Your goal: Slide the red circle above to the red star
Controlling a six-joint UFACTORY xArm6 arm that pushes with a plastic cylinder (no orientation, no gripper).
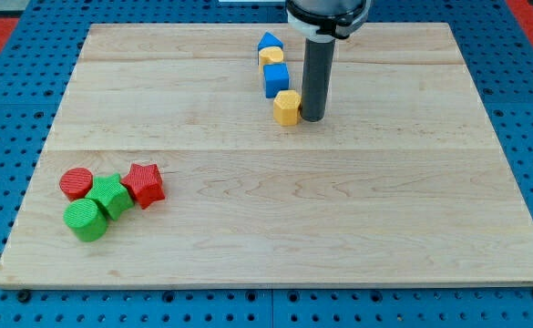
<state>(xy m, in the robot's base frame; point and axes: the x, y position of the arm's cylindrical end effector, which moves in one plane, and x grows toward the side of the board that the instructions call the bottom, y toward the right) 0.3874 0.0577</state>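
Observation:
The red circle [76, 182] lies at the view's lower left of the wooden board. The red star [144, 183] lies to its right, with a green block [110, 195] between them. The red circle touches the green block; the star touches it on the other side. My tip [312, 118] stands in the upper middle of the board, far to the upper right of both red blocks. It is just right of a yellow hexagon [287, 107], close to or touching it.
A green circle [87, 220] lies below the red circle. A column above the yellow hexagon holds a blue cube [276, 79], a yellow block [271, 56] and a blue triangular block [268, 41]. The board's edges [29, 200] border a blue pegboard.

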